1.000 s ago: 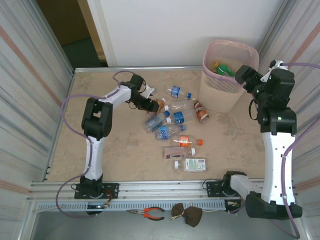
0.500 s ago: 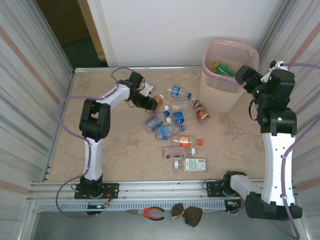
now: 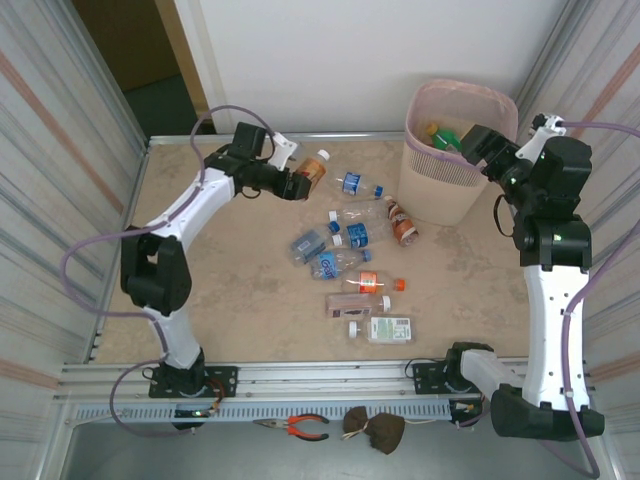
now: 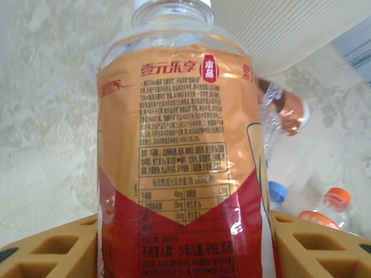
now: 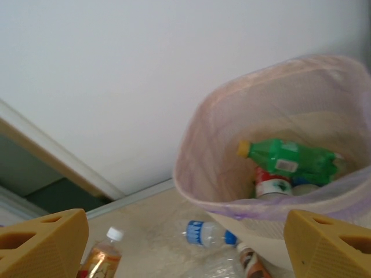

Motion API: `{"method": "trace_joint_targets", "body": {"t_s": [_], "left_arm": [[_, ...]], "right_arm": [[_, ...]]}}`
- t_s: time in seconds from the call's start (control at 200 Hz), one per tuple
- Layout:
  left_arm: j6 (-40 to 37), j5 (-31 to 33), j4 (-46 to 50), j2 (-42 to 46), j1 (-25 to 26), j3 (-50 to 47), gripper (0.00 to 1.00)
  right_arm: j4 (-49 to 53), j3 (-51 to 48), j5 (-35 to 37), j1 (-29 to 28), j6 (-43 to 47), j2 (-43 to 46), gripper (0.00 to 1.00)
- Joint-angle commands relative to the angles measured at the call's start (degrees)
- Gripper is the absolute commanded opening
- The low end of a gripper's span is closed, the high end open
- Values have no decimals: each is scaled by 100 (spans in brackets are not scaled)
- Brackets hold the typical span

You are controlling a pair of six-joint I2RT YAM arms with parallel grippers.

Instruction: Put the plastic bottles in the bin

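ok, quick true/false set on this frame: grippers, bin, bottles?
1. The left gripper holds an orange-label bottle. True.
2. The bin is empty. False: a green bottle lies inside, with at least one more under it.
3. The right gripper grips a bottle. False: it is open with nothing in it, near the bin's rim.
4. Several bottles lie on the table. True.
5. The bin lies on its side. False: it stands upright.
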State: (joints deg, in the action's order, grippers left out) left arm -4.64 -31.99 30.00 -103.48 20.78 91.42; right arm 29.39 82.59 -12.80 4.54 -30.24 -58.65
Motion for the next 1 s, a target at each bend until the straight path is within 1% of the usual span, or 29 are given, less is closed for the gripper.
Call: {"method": "trace_joint_targets", "body": {"t_s": [0.0, 0.16, 0.321, 0.466, 0.681, 0.882, 0.992], "left_arm": [[-229, -398, -691, 626, 77, -313, 59], [-400, -596, -1386, 1296, 237, -714, 59], [-602, -643, -1850, 1799, 467, -952, 59], [-892, -419, -2004, 2113, 733, -1017, 59], [-1236, -14, -2036, 2400, 1144, -1004, 59], [-1558, 402, -1937, 2572, 1513, -942, 59], [-1626, 547, -1936, 2639, 1646, -947, 59]], "right_arm": [[-480, 24, -821, 26, -253, 78, 86], [-592, 182, -1333, -89, -465, -33, 86], [-551, 409, -1486, -513, -309, -144, 86], [-309, 722, -1450, -1071, -89, -301, 86], [-83, 988, -1095, -1852, -18, -515, 86], [111, 1227, -1081, -2246, -159, -821, 80], [129, 1273, -1128, -2412, -260, -959, 76]]}}
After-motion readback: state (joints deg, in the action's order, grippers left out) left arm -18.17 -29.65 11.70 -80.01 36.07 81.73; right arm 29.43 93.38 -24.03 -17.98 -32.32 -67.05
